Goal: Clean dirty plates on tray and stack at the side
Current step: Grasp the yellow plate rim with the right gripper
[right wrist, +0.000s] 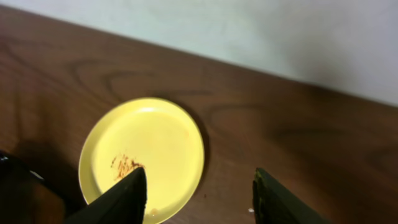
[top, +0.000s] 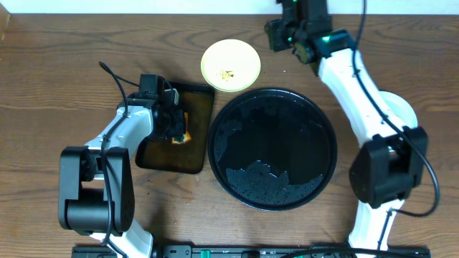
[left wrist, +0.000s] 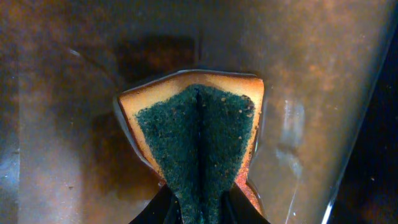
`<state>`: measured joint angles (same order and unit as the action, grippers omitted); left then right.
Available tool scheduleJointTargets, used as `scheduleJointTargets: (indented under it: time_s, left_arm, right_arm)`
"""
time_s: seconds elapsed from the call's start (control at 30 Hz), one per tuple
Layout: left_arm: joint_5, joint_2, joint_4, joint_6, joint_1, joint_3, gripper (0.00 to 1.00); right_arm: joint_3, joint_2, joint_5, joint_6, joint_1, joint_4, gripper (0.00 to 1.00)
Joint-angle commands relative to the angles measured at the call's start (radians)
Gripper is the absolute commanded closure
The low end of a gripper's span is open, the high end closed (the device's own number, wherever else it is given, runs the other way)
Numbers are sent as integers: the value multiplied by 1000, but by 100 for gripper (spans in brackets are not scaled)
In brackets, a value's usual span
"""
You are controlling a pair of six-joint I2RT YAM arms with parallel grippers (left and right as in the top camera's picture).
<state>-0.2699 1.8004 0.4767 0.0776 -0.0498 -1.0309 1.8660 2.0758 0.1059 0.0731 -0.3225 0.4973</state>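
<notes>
A pale yellow plate (top: pixel 230 65) with brown specks lies on the table just behind the large round black tray (top: pixel 272 147); it also shows in the right wrist view (right wrist: pixel 149 155). No plate lies on the tray. My right gripper (top: pixel 285 32) is open and empty, raised to the right of the yellow plate (right wrist: pixel 200 186). My left gripper (top: pixel 174 123) is shut on a sponge (left wrist: pixel 199 134), green pad over orange foam, folded between the fingers over the rectangular dark tray (top: pixel 161 154). A mint-white plate is in view at the right, partly hidden by my right arm.
The rectangular dark tray (left wrist: pixel 62 124) holds wet brown water. A white wall (right wrist: pixel 249 37) runs along the table's far edge. The right arm's white links (top: pixel 373 115) stretch over the table to the right of the black tray.
</notes>
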Motion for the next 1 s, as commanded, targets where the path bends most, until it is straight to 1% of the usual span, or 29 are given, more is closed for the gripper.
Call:
scheduleJointTargets:
  time_s: [0.0,0.13,0.27,0.57,0.7,0.83,0.97]
  left_arm:
    - [-7,-11,14,-5,-1,19,80]
    - [-7,-11,14,-6,-1,19,80]
    - [-7,-11,14,-6,-1,19,80]
    - [-7,-11,15,-6,-1,19,80]
    - [-7,-11,15,-6,-1,19,80]
    - [-7,-11,15,-6,-1,19,80]
    - [-7,-11,15,-6,-1,19,80]
  right_arm:
    - [12,80,-12,-23,-39,4,46]
    - [12,136,-24,-21,-64,-1,47]
    - [12,184,-84,22,-79,1,49]
    - [12,264,-91,113,-84,12,51]
    - [10,283,-89,156,-84,19,54]
    - [3,283,-90,159,-85,19,57]
    - [-5,283,-91,193,-85,21,57]
